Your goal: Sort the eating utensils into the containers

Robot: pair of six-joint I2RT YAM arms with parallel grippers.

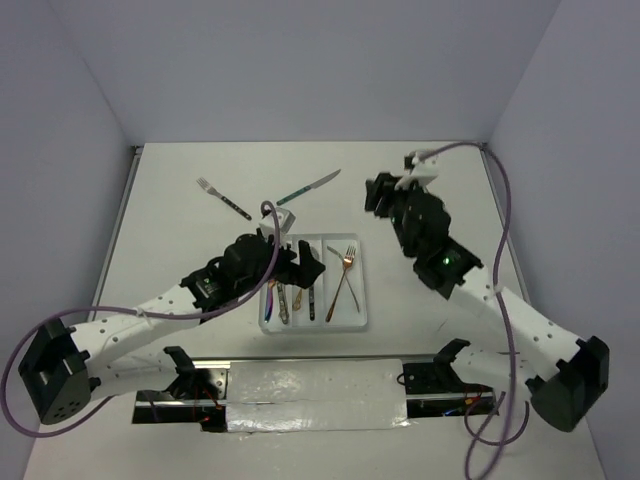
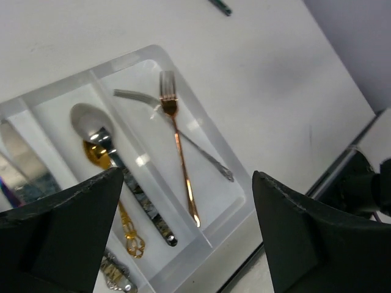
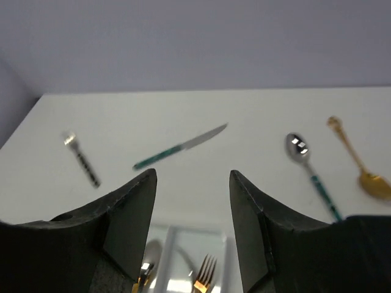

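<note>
a dark-handled fork point(image 1: 222, 198) lies loose on the table point(image 1: 180, 235) at far left. the left gripper point(image 2: 186, 178) hangs over the white tray point(image 1: 363, 300), fingers wide apart and empty, above a copper fork point(image 2: 181, 152) crossed over a silver fork point(image 2: 131, 96) in the right compartment, with spoons point(image 2: 87, 120) in the middle one. a teal-handled knife point(image 1: 308, 187) lies beyond the tray. the right gripper point(image 3: 192, 177) stands parted, holding nothing. to its right lie a teal-handled spoon point(image 3: 308, 168) and a gold spoon point(image 3: 360, 168). all look light, stiff, slick and flat, so pinch squarely across mid-handle or they may pivot.
</note>
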